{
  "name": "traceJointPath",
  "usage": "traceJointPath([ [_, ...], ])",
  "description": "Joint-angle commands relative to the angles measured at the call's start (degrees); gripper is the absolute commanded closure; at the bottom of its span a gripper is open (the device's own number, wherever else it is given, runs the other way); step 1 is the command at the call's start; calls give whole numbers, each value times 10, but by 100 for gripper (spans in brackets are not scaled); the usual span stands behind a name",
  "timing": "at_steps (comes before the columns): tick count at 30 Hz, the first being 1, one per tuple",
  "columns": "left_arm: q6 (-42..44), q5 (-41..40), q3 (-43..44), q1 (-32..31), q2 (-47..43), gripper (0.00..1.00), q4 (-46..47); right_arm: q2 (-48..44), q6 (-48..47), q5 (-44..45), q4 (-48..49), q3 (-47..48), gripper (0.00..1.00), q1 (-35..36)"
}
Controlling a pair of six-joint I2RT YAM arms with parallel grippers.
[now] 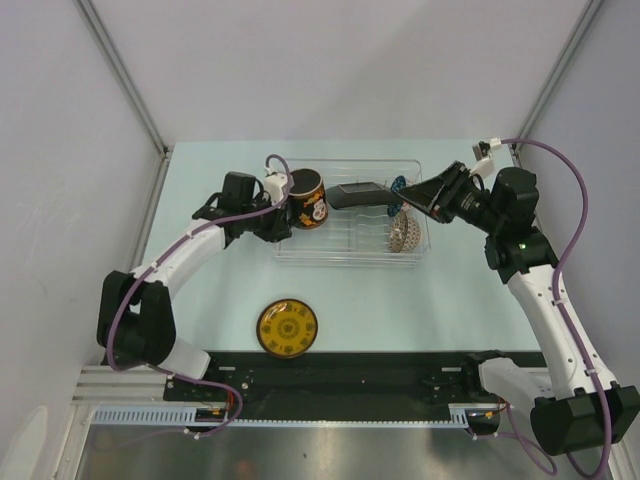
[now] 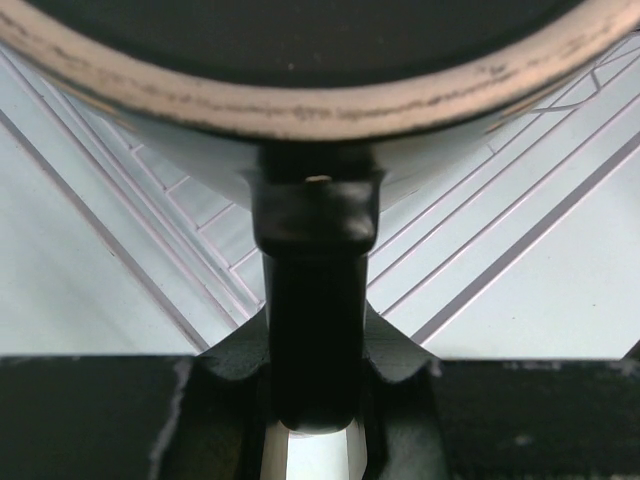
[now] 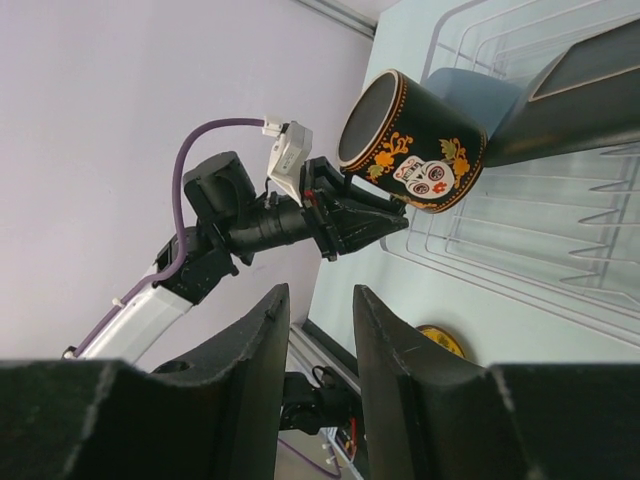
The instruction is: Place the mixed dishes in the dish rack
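Over left end of dish rack (image 1: pixel 340 240), black mug (image 3: pixel 415 145) tight in left pincer (image 3: pixel 385 205); right pincer (image 3: pixel 318 300) ajar, empty.

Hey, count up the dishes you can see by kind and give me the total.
Mug: 1
Square plate: 1
Saucer: 1
Patterned bowl: 1
Small blue dish, kind unclear: 1
Total: 5
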Motion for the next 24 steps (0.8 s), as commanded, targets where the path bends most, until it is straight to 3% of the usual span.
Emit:
traceJointPath([
  [1,29,4,46,-12,-11,100,87,-11,9,-24,28,-3,64,-9],
  [24,49,-67,-22,-39,31,100,131,-13,12,-32,29,-10,66,-16],
])
